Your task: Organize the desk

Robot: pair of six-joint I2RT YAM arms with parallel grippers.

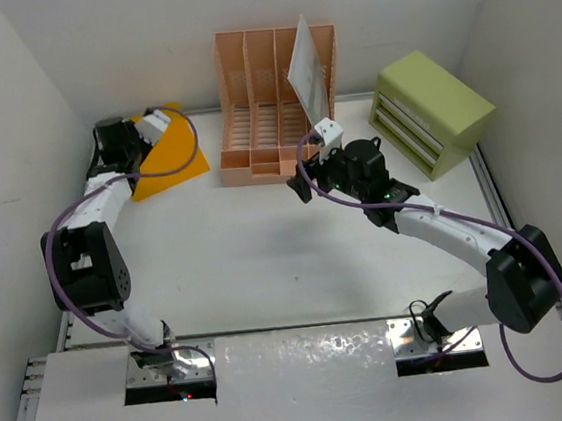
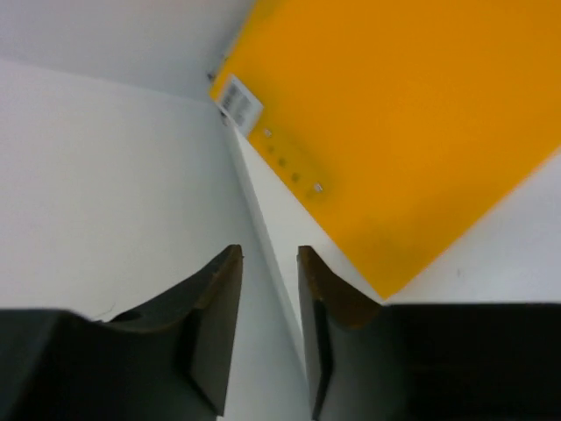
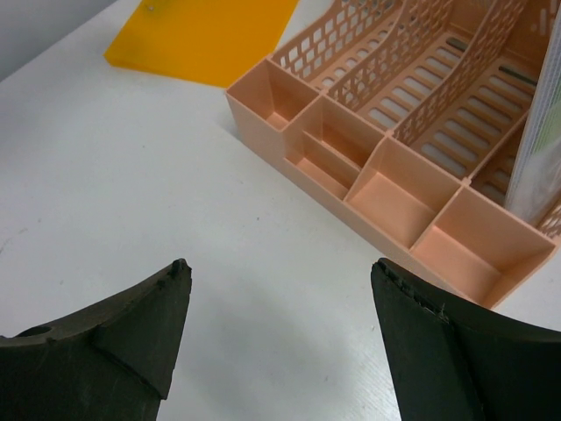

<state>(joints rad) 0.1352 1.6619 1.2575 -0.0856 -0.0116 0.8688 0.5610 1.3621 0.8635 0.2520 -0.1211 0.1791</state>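
White desk (image 1: 266, 262) holds one orange folder (image 1: 170, 162), one rack (image 1: 262, 122), one drawer box (image 1: 431, 109).

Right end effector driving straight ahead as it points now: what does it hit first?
The right end effector would probably meet the peach rack first, at its low front compartments; depth is unclear.
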